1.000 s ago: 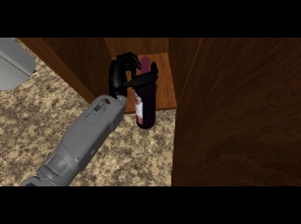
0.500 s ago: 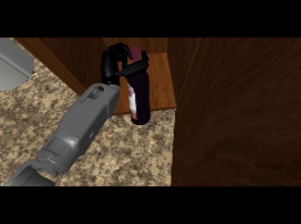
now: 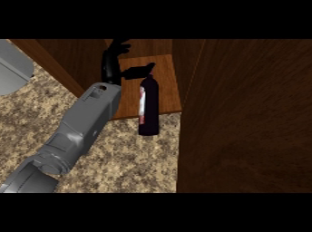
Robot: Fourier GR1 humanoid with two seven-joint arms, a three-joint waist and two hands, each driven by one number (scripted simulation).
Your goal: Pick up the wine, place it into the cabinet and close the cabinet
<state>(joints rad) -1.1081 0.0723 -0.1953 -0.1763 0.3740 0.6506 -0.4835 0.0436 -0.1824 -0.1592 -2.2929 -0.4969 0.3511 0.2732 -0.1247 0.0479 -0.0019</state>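
Head view: a single grey forearm [image 3: 85, 124] enters from the lower left corner and runs diagonally up toward the cabinet opening; which arm it is cannot be told with certainty, but it comes in from the left of the view and is taken here as the left. Its black left hand [image 3: 115, 61] sits over the cabinet shelf [image 3: 165, 90], fingers straightened and spread upward, thumb extended sideways toward the top of the wine bottle [image 3: 148, 106]. The hand grasps nothing; whether the thumb tip touches the bottle's top cannot be told. The wine bottle is dark with a pale and red label strip along its left side. It shows lengthwise, its upper end over the shelf and its lower end past the shelf's front edge, over the speckled countertop [image 3: 132, 158]. The bottle lies just beside the forearm, about midway across the shelf's width. The open cabinet door [image 3: 252, 118], dark wood, fills the right side. A wooden side panel [image 3: 55, 63] borders the shelf at left. A grey appliance [image 3: 5, 65] occupies the countertop's upper left corner.
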